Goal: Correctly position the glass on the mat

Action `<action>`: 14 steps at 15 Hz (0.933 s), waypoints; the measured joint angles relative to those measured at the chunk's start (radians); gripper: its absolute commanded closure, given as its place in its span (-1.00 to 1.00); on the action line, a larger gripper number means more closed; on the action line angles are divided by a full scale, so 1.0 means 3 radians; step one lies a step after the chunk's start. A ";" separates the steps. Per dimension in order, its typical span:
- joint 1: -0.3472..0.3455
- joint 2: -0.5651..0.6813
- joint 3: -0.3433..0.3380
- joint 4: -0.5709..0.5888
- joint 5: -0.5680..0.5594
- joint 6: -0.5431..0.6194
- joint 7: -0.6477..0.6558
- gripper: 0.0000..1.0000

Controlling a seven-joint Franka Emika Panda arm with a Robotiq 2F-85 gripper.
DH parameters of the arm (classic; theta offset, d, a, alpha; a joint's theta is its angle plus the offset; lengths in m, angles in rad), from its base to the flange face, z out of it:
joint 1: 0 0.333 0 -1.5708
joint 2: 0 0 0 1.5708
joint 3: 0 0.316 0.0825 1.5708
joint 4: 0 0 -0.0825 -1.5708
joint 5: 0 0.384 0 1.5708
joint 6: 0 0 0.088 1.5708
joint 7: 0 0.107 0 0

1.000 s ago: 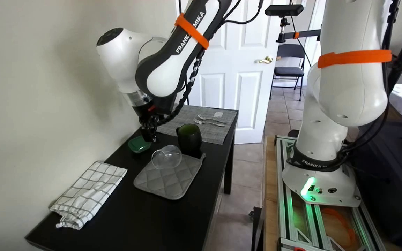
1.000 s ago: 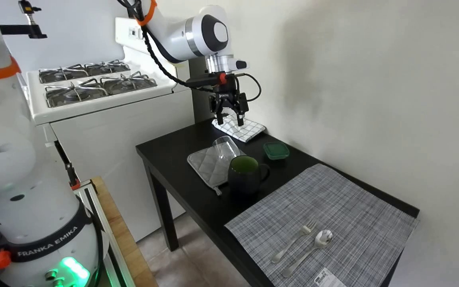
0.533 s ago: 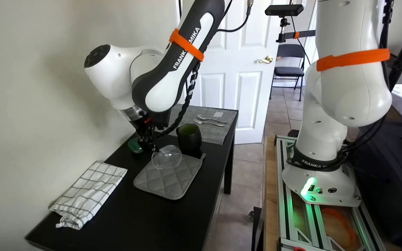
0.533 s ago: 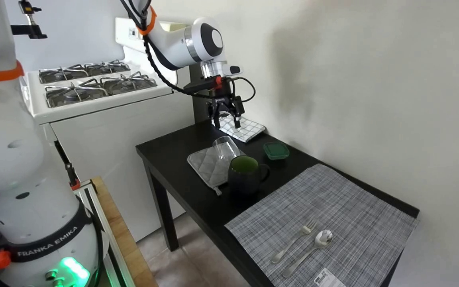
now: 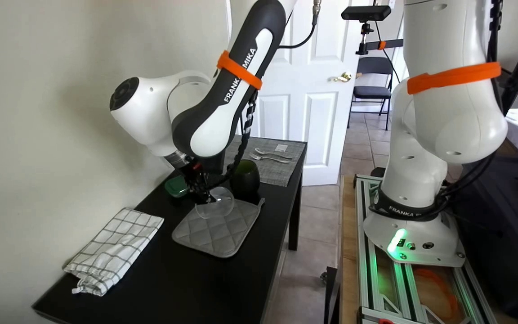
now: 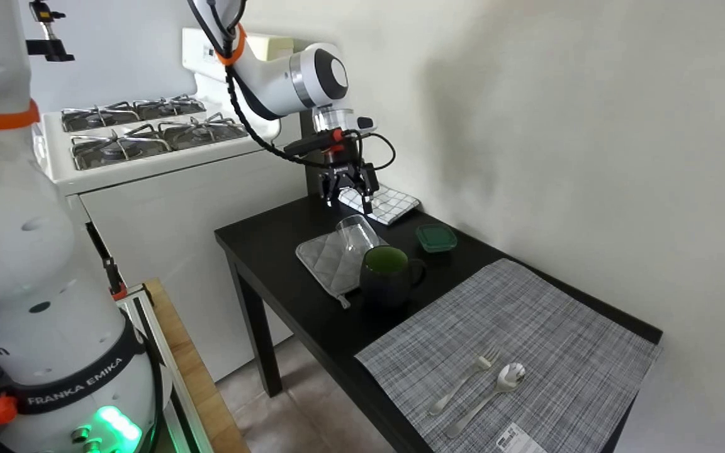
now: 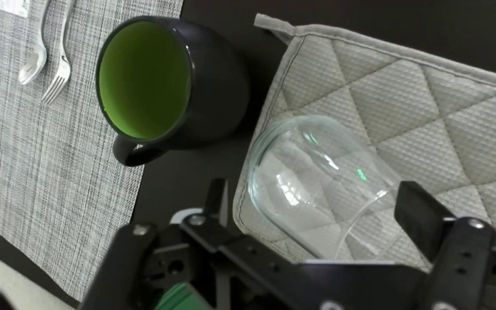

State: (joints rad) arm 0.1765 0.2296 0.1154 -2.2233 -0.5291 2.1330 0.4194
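The clear glass (image 5: 221, 208) lies on its side on the grey quilted mat (image 5: 216, 238); both also show in an exterior view, the glass (image 6: 356, 233) above the mat's back part (image 6: 321, 255). In the wrist view the glass (image 7: 312, 172) lies near a corner of the mat (image 7: 403, 103), its mouth towards the lower right. My gripper (image 7: 314, 206) is open and empty, with one finger on either side of the glass in that view. In an exterior view the gripper (image 6: 348, 204) hangs above table level, behind the glass. Whether a finger touches the glass cannot be told.
A dark cup with green inside (image 7: 218, 82) stands close beside the mat. A flat green container (image 6: 436, 238) sits near the wall. A checked cloth (image 5: 115, 249) lies along the wall. A striped grey sheet (image 6: 520, 340) bears a fork (image 6: 463, 380) and a spoon (image 6: 488, 399).
My gripper has come down and closer to the glass, staying open. The glass, the mat and the other objects have not moved.
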 measured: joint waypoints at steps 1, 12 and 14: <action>0.0008 0.0019 -0.0008 0.0000 -0.0014 -0.0008 0.0019 -1.00; 0.0071 0.0100 -0.0105 0.0020 -0.0208 -0.0051 0.0249 -1.00; 0.0074 0.0103 -0.0116 0.0046 -0.0277 -0.0050 0.0353 -1.00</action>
State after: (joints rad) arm 0.1986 0.2604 0.0806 -2.2094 -0.6124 2.1179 0.5253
